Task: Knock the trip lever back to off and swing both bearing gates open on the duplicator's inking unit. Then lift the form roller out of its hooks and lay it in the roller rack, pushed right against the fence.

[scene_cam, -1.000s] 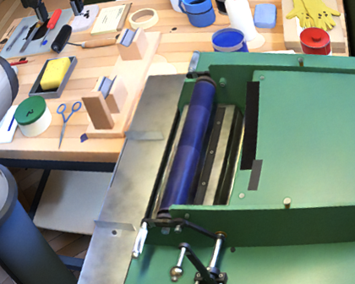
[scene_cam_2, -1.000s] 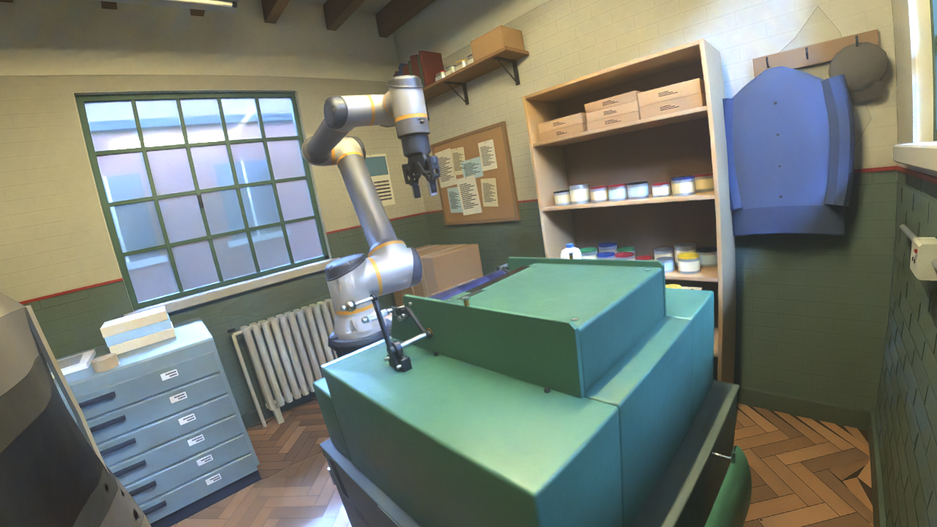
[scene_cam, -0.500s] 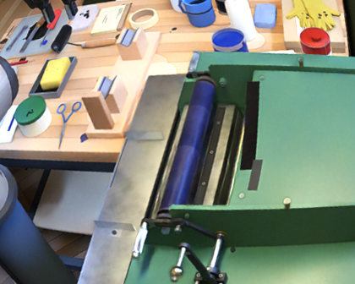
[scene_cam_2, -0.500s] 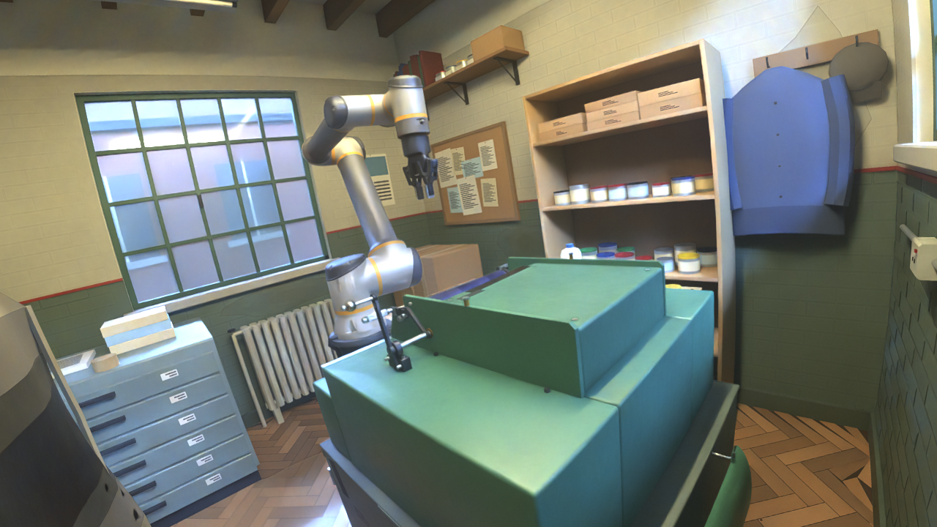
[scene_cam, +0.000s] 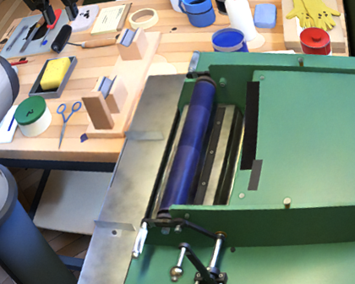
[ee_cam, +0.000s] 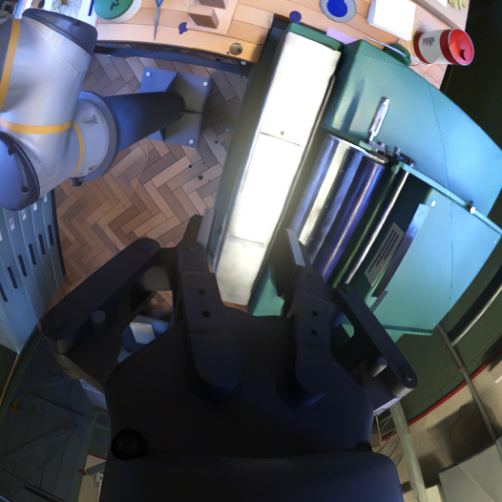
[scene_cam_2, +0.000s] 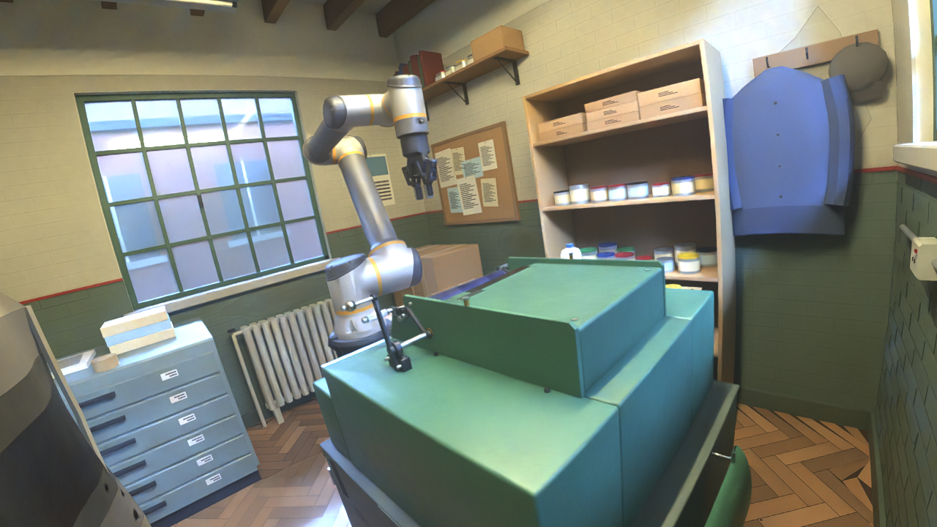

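Note:
The blue form roller (scene_cam: 190,140) lies in the green duplicator (scene_cam: 291,158), its ends under the bearing gates at the near end (scene_cam: 164,220) and the far end (scene_cam: 202,79). The trip lever (scene_cam: 176,266), a black arm with a round knob, stands on the machine's front deck. The wooden roller rack (scene_cam: 118,80) sits on the workbench to the left, with two notched blocks and an upright fence (scene_cam: 97,110). My gripper (scene_cam_2: 420,190) hangs high above the machine, partly closed and empty; from the wrist camera the fingers (ee_cam: 248,248) frame only the steel feed table and roller far below.
Behind the duplicator the workbench carries a blue mug (scene_cam: 198,9), glue bottle (scene_cam: 239,13), ink tins (scene_cam: 228,40), tape roll (scene_cam: 143,18), scissors (scene_cam: 65,121), a green-lidded jar (scene_cam: 33,115), a sponge tray (scene_cam: 53,75) and a hand roller (scene_cam: 62,38). The arm's base column (scene_cam: 23,252) stands left.

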